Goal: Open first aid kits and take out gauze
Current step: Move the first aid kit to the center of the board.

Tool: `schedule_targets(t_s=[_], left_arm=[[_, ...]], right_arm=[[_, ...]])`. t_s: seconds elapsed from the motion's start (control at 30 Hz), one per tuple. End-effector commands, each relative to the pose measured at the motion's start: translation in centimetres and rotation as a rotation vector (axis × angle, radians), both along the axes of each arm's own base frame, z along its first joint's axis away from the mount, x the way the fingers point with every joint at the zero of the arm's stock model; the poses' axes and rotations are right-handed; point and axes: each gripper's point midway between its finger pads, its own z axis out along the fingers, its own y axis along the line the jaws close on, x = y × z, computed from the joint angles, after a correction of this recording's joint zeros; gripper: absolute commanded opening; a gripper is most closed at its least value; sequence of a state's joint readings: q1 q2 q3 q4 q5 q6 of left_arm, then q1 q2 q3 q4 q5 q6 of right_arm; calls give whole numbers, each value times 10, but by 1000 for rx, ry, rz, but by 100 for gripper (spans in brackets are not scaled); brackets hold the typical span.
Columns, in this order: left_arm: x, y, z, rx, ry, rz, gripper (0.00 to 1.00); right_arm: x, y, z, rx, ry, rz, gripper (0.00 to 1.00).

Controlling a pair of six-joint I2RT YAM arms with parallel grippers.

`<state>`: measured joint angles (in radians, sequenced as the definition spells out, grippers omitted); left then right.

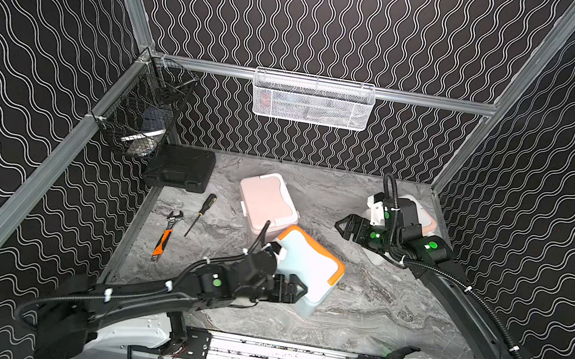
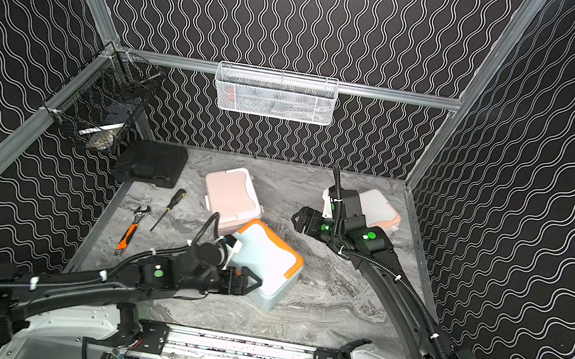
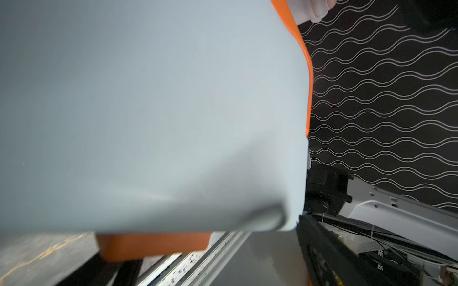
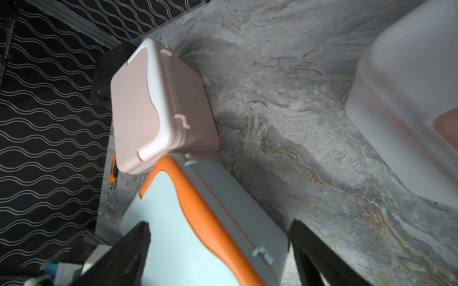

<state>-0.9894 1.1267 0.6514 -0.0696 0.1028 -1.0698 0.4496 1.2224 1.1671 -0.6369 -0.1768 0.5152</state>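
The metal rail point(image 1: 281, 357) carrying both arm bases lies nearest, along the front edge of the marble desk point(image 1: 374, 311). Just beyond the rail stands the blue-grey kit point(image 1: 308, 260) with orange trim, lid down and turned askew to the rail.

The left claw point(image 1: 299, 291) is pressed up to this kit's near-left side. Its jaws are wide. In the left wrist view the kit point(image 3: 148, 99) fills most of the picture and its orange latch shows at the near edge, but I cannot tell whether the fingers touch the plastic.

The pink kit point(image 1: 267, 197), also shut, sits directly behind the blue-grey kit, at its far corner. I cannot tell whether the two touch.

Right of the blue-grey kit and further back, the right claw point(image 1: 341, 225) hangs over bare desk with its jaws spread wide and nothing between them. Behind that claw, well apart from the blue-grey kit, is the white kit point(image 1: 426, 216) with peach trim, half hidden by the arm.

Left of the blue-grey kit lie an orange-handled wrench point(image 1: 163, 235) and a screwdriver point(image 1: 200, 215), with a black hard case point(image 1: 179, 171) beyond them.
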Motion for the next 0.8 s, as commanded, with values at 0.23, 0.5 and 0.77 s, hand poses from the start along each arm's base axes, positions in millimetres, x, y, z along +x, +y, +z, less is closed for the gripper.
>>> schedule_targets(t_s=[0.23,0.5,0.77], left_arm=[[49,-55,8,37,-186,-49,99],[70,-21,-5,20,-128,-16,99],[48,37,47,52,-205,37,99]], right_arm=[[1,-14,-3,-71,35,-58,90],[-2,-5,2,-28,30,-17,91],[-50,74,6,30,15,282,91]])
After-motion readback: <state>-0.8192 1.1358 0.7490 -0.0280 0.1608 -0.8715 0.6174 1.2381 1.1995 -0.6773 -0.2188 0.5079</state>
